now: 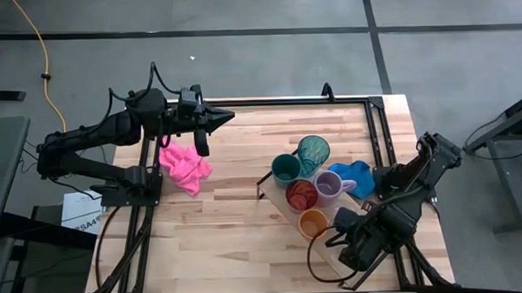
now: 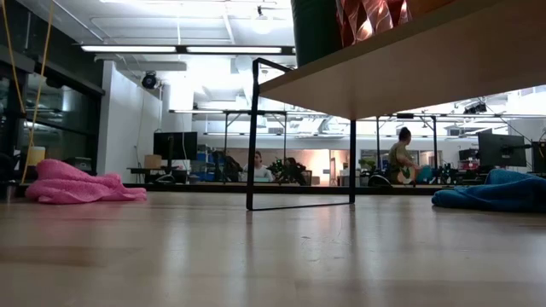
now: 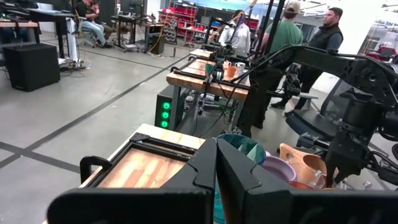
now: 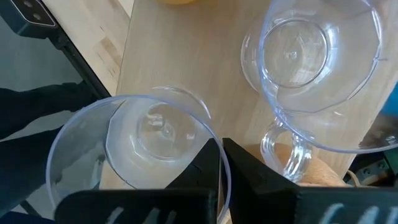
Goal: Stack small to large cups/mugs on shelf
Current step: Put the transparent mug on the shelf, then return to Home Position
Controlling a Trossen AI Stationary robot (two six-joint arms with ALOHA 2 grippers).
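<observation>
The shelf (image 1: 275, 192) stands right of the table's middle, its board (image 2: 401, 68) raised on thin black legs. On it stand a green cup (image 1: 285, 169), a teal tumbler (image 1: 312, 152), a purple mug (image 1: 330, 185), a red glass (image 1: 301, 195) and an orange mug (image 1: 313, 223). My right gripper (image 4: 221, 152) points down over the shelf's near end, shut at the rim of a clear glass (image 4: 134, 134). A clear mug (image 4: 314, 68) stands on the board beside it. My left gripper (image 1: 228, 117) waits shut and level at the far left, touching nothing. My right gripper comes at the clear glass from above, pointing down. The glass's rim (image 4: 210, 127) runs into the narrow slit between the fingertips, one finger over the inside and one outside its wall. Whether the glass stands on the board or hangs clear cannot be told.
A pink cloth (image 1: 185, 166) lies on the table under the left arm, and a blue cloth (image 1: 356, 174) lies right of the shelf. The black frame (image 1: 377, 116) runs along the table's far and right edges. Bare tabletop (image 1: 221, 235) lies left of the shelf. People stand in the room beyond.
</observation>
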